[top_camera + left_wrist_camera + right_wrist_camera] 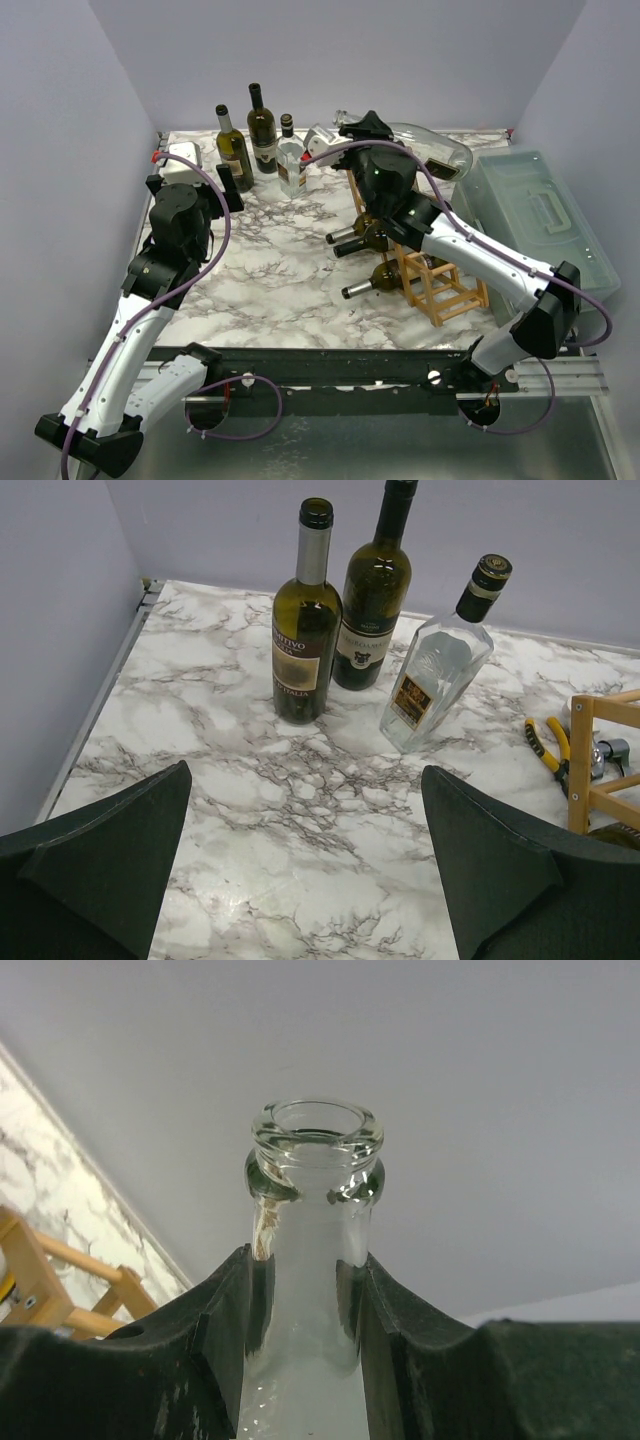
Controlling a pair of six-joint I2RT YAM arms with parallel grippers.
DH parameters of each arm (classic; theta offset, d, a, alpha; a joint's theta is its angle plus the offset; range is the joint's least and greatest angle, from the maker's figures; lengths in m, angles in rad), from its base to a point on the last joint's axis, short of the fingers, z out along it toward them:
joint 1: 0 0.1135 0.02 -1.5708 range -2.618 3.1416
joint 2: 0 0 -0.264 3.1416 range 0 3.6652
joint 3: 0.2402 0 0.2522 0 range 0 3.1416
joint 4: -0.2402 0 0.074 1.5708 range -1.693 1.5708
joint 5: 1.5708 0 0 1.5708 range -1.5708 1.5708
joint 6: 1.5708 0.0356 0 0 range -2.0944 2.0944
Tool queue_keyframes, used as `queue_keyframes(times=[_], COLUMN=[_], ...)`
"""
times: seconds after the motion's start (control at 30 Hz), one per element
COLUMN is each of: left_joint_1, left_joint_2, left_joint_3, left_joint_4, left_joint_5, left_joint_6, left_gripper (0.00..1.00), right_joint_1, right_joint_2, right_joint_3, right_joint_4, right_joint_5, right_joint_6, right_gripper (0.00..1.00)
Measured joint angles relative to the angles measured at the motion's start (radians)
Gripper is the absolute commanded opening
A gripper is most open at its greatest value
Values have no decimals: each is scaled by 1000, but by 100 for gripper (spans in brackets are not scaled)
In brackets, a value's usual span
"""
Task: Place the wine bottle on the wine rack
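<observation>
- Nearest the lens, the right gripper (305, 1305) is clenched on the neck of the clear wine bottle (312, 1175), with black fingers (215, 1330) pressing both sides just below the open lip.
- From above, we find that bottle roughly level in the air over the far end of the wine rack (440, 285); it is not yet on the rack.
- Three dark bottles (365, 238) lie in the rack's cells, necks pointing left.
- We note the left gripper (310, 870) released and empty, jaws wide, facing three upright bottles (370, 610) well apart from the rack.
- Risk one — the hold is on smooth glass at the neck alone, so the heavy body may sag or slip during lowering.
- Risk two — a skewed approach could strike the thin sticks, shift the light rack or dislodge the stored bottles. The lidded box (535, 215) just beside it limits swing.
</observation>
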Motion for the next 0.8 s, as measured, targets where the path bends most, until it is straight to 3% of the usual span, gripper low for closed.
queue_keyframes(times=[0.8], left_joint_1=[-29], left_joint_2=[-31], left_joint_3=[-1], left_joint_4=[0], left_joint_5=[-4], left_joint_6=[1], left_gripper=[99], right_joint_1=[-29], right_joint_2=[112], right_joint_3=[-100], right_joint_4=[-377], right_joint_5=[-173], right_joint_6=[-10], right_gripper=[0])
